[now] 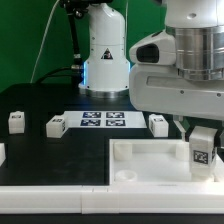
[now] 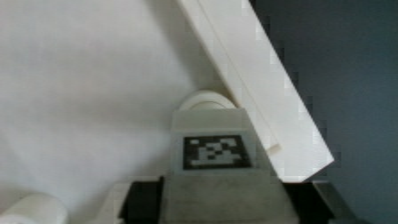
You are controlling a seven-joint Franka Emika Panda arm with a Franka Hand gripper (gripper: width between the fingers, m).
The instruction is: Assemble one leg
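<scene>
This is a robotics lab, plain as day: a white robot arm (image 1: 190, 60) fills the exterior view's right, and behind it its base column (image 1: 105, 30) carries a warning triangle (image 1: 104, 55). Everything sits on a bare black tabletop (image 1: 40, 100), with a flat green curtain (image 1: 25, 30) shutting off the background. The marker board (image 1: 103, 121) lies flat there with its black-and-white tags, and the same square tag shows on the leg (image 2: 217, 150), seen close in the wrist view.
</scene>
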